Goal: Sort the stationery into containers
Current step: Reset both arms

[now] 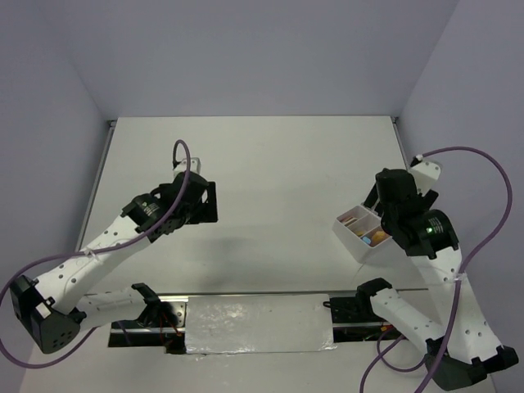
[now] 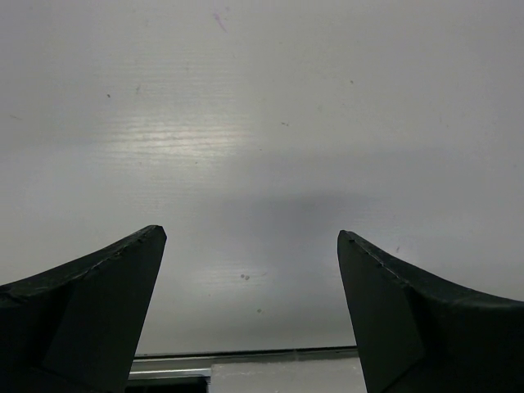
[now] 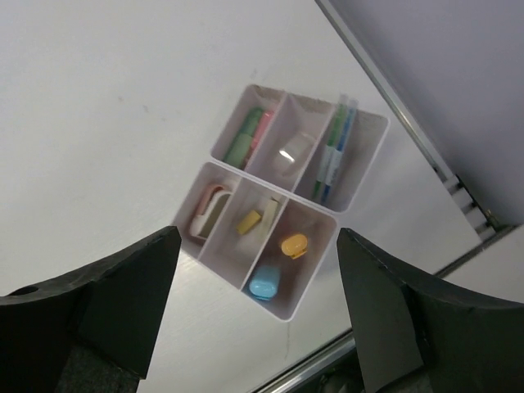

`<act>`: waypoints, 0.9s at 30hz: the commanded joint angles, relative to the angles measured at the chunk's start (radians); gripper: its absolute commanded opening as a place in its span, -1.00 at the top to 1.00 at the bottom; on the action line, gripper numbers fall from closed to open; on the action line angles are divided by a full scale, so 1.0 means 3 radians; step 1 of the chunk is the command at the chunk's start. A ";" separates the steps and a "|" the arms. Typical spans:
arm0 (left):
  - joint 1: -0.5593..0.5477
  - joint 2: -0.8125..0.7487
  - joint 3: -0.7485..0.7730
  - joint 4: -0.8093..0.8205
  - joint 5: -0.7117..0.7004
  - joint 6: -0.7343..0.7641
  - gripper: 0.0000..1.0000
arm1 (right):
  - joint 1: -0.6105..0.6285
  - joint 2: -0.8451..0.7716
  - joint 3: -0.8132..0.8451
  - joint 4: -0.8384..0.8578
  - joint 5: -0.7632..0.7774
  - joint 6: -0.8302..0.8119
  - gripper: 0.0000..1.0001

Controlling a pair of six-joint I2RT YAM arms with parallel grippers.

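**Top external view: the filled tray sits under the right arm, both grippers open**

From above we see the white tray [image 1: 350,242] at the right side of the table [image 1: 270,164], just beside and partly under the head of the right arm [image 1: 426,229]. The left arm [image 1: 123,237] reaches over the left half of the table, well apart from the tray.

In the right wrist view, the right gripper [image 3: 258,233] hangs above the tray with its fingers spread wide and nothing between them. The tray has six compartments. In the far row we see a green marker [image 3: 243,137] with a pink one beside it, then a clear tape ring [image 3: 293,151], then thin pens [image 3: 334,155]. In the near row, one compartment holds a tan and pink piece [image 3: 209,213] and the middle one holds small yellow pieces [image 3: 250,221]. The last holds an orange piece [image 3: 294,245] and a blue piece [image 3: 264,286]; we cannot tell what these small pieces are.

In the left wrist view, the left gripper [image 2: 252,237] has its fingers wide apart over bare table, holding nothing.
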 commanded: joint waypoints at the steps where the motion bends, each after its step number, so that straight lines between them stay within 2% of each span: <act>1: 0.0043 0.0003 0.0285 -0.0155 -0.0419 -0.0086 -0.99 | -0.0018 -0.0106 0.0487 0.0155 -0.0177 -0.0431 -0.72; 3: 0.0120 -0.0002 0.0422 -0.0201 -0.0511 -0.0055 -0.99 | -0.0013 -0.0193 0.0732 0.0226 -0.0386 -0.0737 -0.91; 4: 0.0130 -0.0002 0.0484 -0.0287 -0.0704 -0.0055 -0.99 | -0.0013 -0.0310 0.0810 0.0247 -0.0432 -0.0825 -0.99; 8: 0.0176 -0.0063 0.0765 -0.0533 -0.1365 -0.0024 -0.99 | -0.0018 -0.0556 0.1218 0.0191 -0.0489 -0.1153 -0.99; 12: 0.0197 -0.0221 0.1077 -0.0666 -0.1892 0.0098 -0.99 | -0.0008 -0.0643 0.1608 -0.0182 -0.0458 -0.1475 -1.00; 15: 0.0192 -0.0466 0.1225 -0.0692 -0.2168 0.0236 -0.99 | 0.0069 -0.0903 0.1731 -0.0208 -0.0601 -0.1536 -1.00; 16: 0.0192 -0.0776 0.1342 -0.0768 -0.2250 0.0277 -0.99 | 0.0084 -0.1071 0.1923 -0.0299 -0.0723 -0.1567 -0.99; 19: 0.0192 -0.0947 0.1456 -0.0876 -0.2220 0.0298 -0.99 | 0.0115 -0.1271 0.2114 -0.0311 -0.0867 -0.1552 -0.99; 23: 0.0192 -0.1458 0.1563 -0.1085 -0.2128 0.0303 -0.99 | 0.0181 -0.1558 0.2314 -0.0336 -0.1077 -0.1532 -1.00; 27: 0.0197 -0.1837 0.1569 -0.1295 -0.1990 0.0400 -0.99 | 0.0202 -0.1976 0.2141 -0.0326 -0.1108 -0.1588 -0.99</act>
